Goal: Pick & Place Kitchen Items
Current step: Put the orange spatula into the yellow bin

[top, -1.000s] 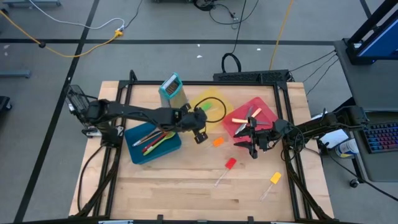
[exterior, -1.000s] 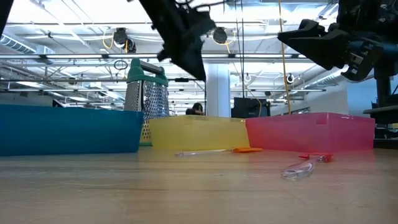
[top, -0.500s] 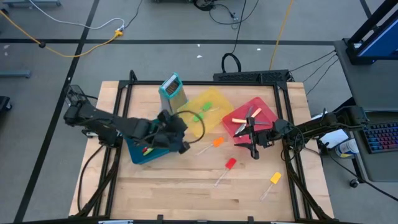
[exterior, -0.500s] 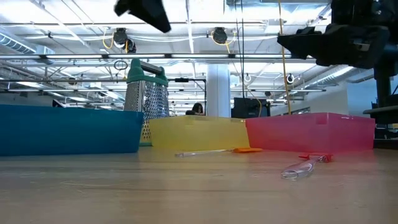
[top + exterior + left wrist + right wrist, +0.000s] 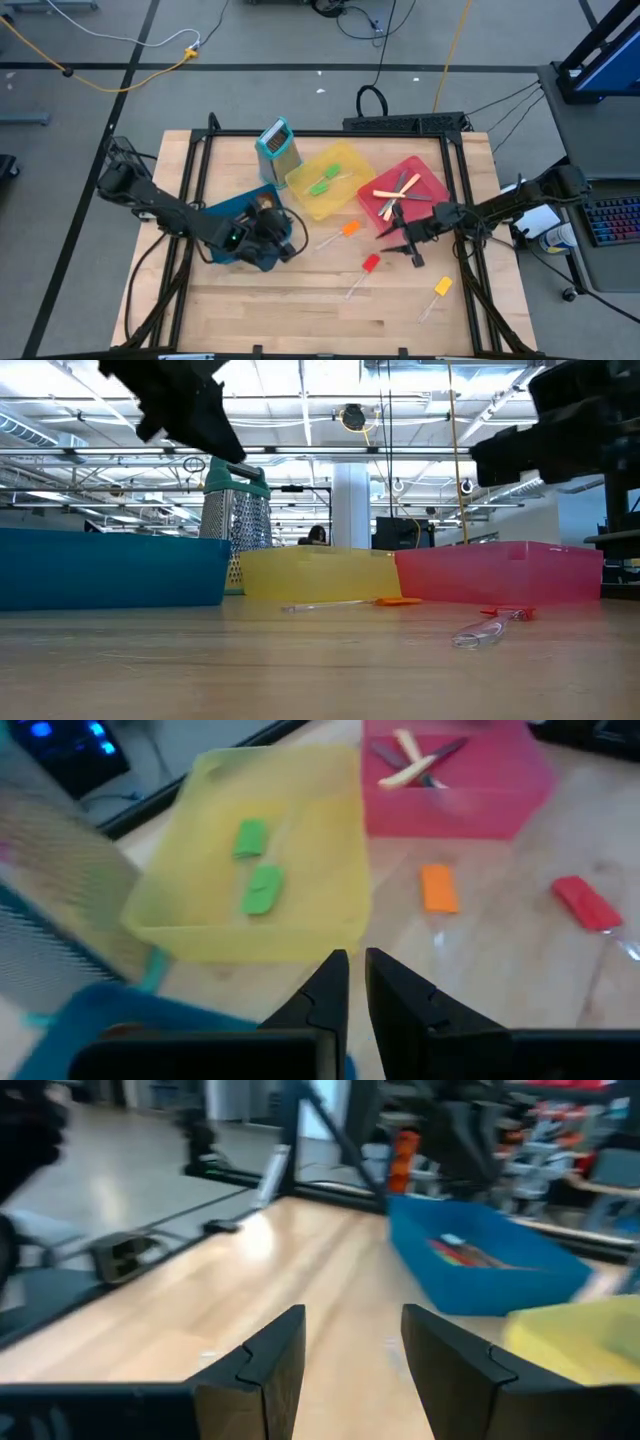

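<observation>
My left gripper [image 5: 288,232] hangs over the right end of the blue bin [image 5: 214,214], shut, with nothing between its fingers [image 5: 355,975]. It points toward the yellow bin [image 5: 330,840], where two green spatula heads [image 5: 262,888] lie. The red bin [image 5: 432,172] holds cream-handled knives [image 5: 392,192]. Three spatulas lie flat on the table: an orange one [image 5: 348,228], a red one [image 5: 370,263] and a yellow one [image 5: 441,286]. My right gripper [image 5: 392,240] floats open and level before the red bin, above the table and empty [image 5: 352,1350].
The teal-framed grater [image 5: 277,143] stands upright at the far side, beside the yellow bin. The blue bin [image 5: 480,1270] holds several utensils. Bare wooden table [image 5: 280,310] stretches along the near edge. A black frame rail [image 5: 330,131] borders the table.
My left gripper has drawn back from the yellow bin toward the table's left and near side, and now hangs over the blue bin. My right gripper has rolled about its own pointing line and shifted slightly; its fingers have stayed apart.
</observation>
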### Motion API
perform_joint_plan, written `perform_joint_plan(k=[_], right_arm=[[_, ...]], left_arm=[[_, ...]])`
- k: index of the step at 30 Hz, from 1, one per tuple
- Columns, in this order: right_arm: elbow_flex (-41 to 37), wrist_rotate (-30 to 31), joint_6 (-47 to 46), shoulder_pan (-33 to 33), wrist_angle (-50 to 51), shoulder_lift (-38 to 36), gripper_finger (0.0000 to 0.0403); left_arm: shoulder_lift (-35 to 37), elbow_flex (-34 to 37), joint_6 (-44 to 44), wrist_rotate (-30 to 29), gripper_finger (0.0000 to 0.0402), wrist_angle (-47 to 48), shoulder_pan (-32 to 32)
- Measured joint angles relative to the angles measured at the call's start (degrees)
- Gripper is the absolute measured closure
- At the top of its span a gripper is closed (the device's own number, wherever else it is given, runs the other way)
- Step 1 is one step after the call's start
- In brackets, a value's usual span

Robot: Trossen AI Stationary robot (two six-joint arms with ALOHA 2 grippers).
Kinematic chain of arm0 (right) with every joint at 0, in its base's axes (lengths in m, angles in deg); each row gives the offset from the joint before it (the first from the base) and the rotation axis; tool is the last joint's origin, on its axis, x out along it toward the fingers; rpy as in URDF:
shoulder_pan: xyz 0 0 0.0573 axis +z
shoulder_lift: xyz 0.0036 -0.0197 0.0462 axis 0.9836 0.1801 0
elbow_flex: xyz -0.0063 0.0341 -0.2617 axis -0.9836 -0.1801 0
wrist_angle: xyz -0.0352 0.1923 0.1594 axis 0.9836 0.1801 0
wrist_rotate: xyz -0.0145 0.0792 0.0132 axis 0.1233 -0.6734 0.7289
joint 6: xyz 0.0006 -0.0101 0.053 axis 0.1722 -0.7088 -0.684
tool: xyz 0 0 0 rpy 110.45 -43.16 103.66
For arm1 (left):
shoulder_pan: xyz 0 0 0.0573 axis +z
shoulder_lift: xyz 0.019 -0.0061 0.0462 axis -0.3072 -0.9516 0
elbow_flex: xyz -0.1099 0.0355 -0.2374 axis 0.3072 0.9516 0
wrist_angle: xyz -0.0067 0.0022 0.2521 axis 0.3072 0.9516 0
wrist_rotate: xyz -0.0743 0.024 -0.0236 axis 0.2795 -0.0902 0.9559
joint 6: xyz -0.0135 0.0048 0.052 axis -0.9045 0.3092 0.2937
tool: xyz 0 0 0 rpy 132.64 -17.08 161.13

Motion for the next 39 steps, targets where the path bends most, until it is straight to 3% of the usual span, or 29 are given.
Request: perform_joint_plan(k=[4, 9, 13, 16, 22, 33, 39], right_arm=[[0.0, 2.7, -1.9, 5.4, 0.0, 0.0, 0.0243], [0.0, 13.7, -3.9, 11.4, 1.7, 0.2, 0.0243], [0.0, 20.3, -6.2, 14.8, 1.7, 1.1, 0.0243], [0.0, 22.9, -7.2, 16.5, 1.4, 2.2, 0.0243], [0.0, 24.2, -7.3, 17.2, -0.9, 4.3, 0.0243], [0.0, 24.3, -8.1, 17.2, -1.2, 5.4, 0.0243], [0.0, 24.3, -8.1, 17.1, -1.3, 5.3, 0.0243]], left_arm=[[0.0, 5.3, 10.6, 2.8, 0.0357, -19.9, 1.2], [0.0, 9.5, 20.8, 9.7, 0.0357, -38.3, 4.6], [0.0, 10.1, 20.0, 12.5, 0.0357, -40.3, 7.6], [-1.4, 10.1, 20.0, 18.2, 0.0357, -42.1, 9.8], [-9.0, 9.6, 30.3, 29.7, 0.0347, -54.1, 11.3], [-22.1, -2.1, 34.3, 32.5, 0.0230, -52.9, 14.0], [-29.3, -12.0, 34.0, 34.1, 0.0202, -40.0, 16.4]])
